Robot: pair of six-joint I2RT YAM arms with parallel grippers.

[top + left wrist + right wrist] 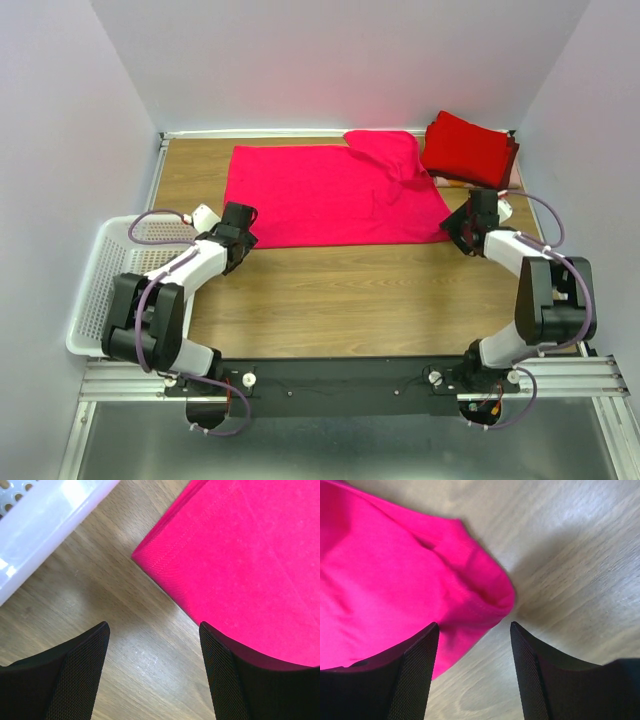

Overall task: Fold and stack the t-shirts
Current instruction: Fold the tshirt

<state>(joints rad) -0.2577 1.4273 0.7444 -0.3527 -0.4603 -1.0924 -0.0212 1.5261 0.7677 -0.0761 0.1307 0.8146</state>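
The bright pink t-shirt (320,200) lies spread flat on the far half of the wooden table (350,300). Its far right part is rumpled and folded over on itself. Just beside that rumpled part, in the far right corner, sits a stack of deeper red t-shirts (468,148), folded into rectangles.

My left gripper (238,222) hangs at the near left corner of the pink shirt with its jaws apart. In the left wrist view, that hemmed corner (240,570) shows just beyond my fingertips. The right finger (225,680) is over the cloth's edge and the left one is over bare wood (100,595). I cannot tell whether either finger touches the cloth.

My right gripper (462,222) is at the near right corner of the same shirt, and its jaws are also spread. From the right wrist view, the rounded, slightly lifted corner of the cloth (395,580) sits between my fingers and beyond them. The left finger (415,675) is over pink fabric and the right one is over the table (570,555).

A white lattice basket (90,290) stands at the left edge of the table, near my left arm. Its rim (45,525) shows in the far left corner of the left wrist view.
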